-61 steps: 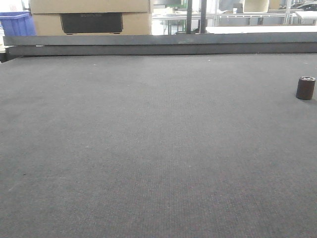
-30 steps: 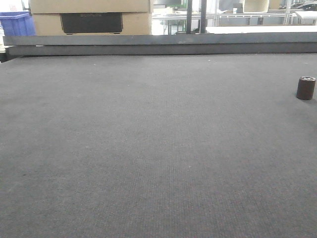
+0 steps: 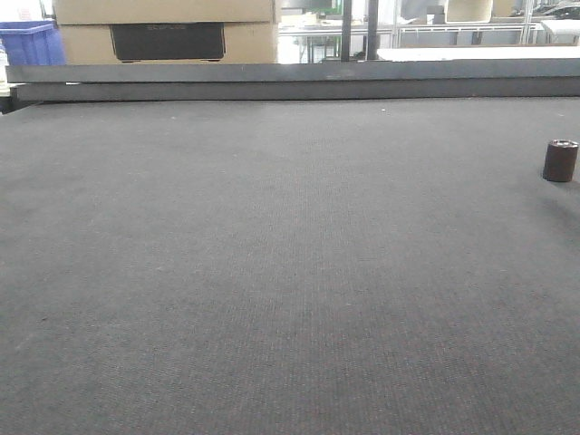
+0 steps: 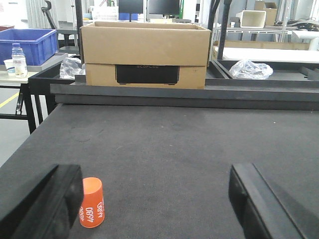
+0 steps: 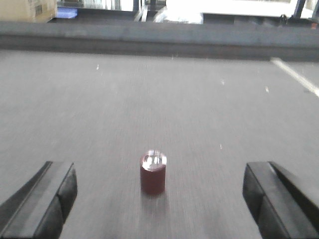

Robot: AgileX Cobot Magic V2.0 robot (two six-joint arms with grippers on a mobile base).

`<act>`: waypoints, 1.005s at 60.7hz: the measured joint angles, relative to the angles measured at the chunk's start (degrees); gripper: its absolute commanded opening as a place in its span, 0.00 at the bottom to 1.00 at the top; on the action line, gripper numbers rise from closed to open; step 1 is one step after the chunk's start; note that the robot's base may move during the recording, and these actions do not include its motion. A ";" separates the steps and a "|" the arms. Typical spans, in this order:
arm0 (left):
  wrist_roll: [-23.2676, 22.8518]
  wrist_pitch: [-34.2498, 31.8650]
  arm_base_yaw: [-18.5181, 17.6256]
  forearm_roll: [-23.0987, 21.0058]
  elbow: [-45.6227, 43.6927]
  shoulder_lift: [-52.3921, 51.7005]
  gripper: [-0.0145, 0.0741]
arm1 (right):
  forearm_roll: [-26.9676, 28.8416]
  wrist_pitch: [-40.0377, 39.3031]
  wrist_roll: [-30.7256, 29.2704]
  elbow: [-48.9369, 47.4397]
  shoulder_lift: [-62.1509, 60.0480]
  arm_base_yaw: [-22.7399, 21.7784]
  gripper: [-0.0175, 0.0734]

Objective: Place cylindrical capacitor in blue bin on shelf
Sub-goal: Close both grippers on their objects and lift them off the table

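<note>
The cylindrical capacitor (image 3: 560,160) stood upright on the dark grey table (image 3: 272,272), far out toward the right edge of the front view, with bare felt-like surface all around it. In the right wrist view it sat on the centre line of the right gripper (image 5: 159,201), whose jaws were spread wide apart, one black finger (image 5: 52,196) low at each side of the frame. That picture was blurred, so the capacitor seemed to lie just ahead of the fingertips rather than between them, and neither finger touched it. Its maroon body and pale, shiny top were plain enough to see. The left gripper (image 4: 157,199) was likewise held with its jaws well apart and nothing between them, low over the table. Just beside its left-hand finger an orange cylinder (image 4: 92,202) with white numerals printed down its side stood on the surface, slightly tilted; whether it touched the finger I could not tell. Beyond the table's raised far rail (image 4: 199,94) sat a large cardboard box (image 4: 144,50) with a dark cut-out in its front. To the left of the box were a blue plastic crate (image 4: 27,42) and a water bottle (image 4: 19,59), and to the right lay a crumpled clear plastic bag (image 4: 251,68).
</note>
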 measured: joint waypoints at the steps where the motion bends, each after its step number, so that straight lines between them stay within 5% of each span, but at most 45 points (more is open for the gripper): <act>1: 0.00 0.00 0.00 0.00 0.00 0.00 0.73 | 0.00 -1.12 0.00 -0.45 1.75 0.00 0.82; 21: 0.00 0.00 0.00 0.42 0.00 0.00 0.73 | 1.06 -5.32 0.00 -14.75 22.56 0.00 0.82; 49: 0.00 0.00 0.00 0.64 0.00 0.00 0.73 | 2.75 -3.22 0.00 -26.43 34.75 0.00 0.82; 54: 0.00 0.00 0.00 0.64 0.00 0.00 0.73 | 2.81 -2.49 0.00 -26.93 35.53 0.00 0.75; 61: 0.00 0.00 0.00 0.75 0.00 0.00 0.73 | 2.87 -1.88 0.00 -27.05 36.49 0.00 0.51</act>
